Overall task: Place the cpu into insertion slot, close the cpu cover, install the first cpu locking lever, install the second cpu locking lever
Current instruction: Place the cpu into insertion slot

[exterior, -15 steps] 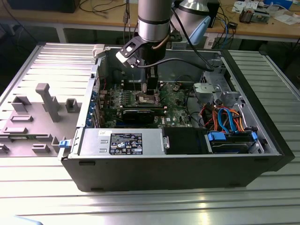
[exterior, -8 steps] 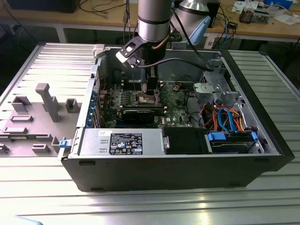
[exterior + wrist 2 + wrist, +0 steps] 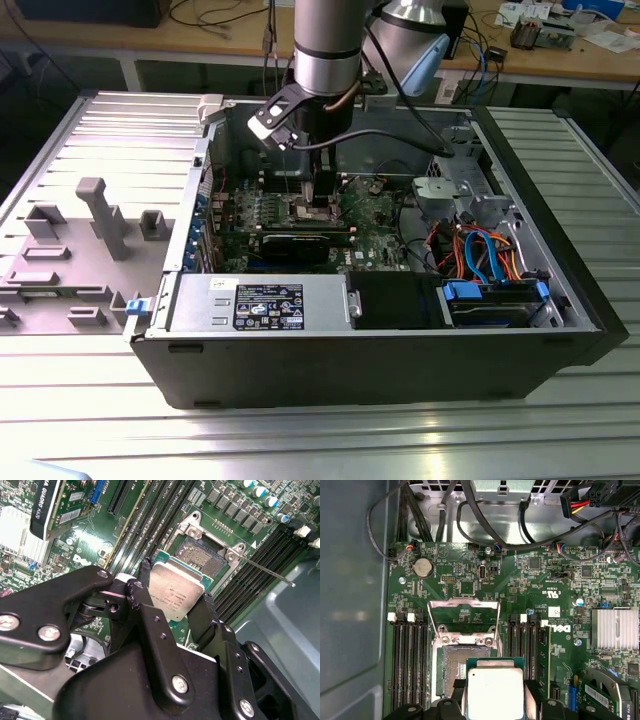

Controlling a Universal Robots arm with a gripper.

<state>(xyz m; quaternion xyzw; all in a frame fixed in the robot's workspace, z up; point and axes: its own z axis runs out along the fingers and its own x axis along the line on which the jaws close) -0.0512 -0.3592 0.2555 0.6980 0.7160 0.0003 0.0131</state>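
My gripper (image 3: 175, 594) is shut on the cpu (image 3: 177, 591), a flat square chip with a silver-grey top, and its black fingers (image 3: 142, 597) press on two opposite edges. In both wrist views the chip hangs just over the open insertion slot (image 3: 201, 554), partly covering it. The first wrist view shows the cpu (image 3: 495, 692) in the gripper (image 3: 495, 702) above the slot (image 3: 451, 662), with the cpu cover (image 3: 465, 603) tilted up and open behind it. A thin locking lever (image 3: 270, 572) sticks out beside the socket. In the exterior view the gripper (image 3: 318, 195) hangs inside the open computer case.
Memory slots (image 3: 407, 665) flank the socket on both sides. A silver heatsink (image 3: 614, 627) and a graphics card (image 3: 300, 243) sit nearby. Case walls, cable bundles (image 3: 480, 250), the power supply (image 3: 265, 303) and a drive bay (image 3: 490, 300) surround the board. A grey fixture plate (image 3: 90, 230) lies at the exterior view's left.
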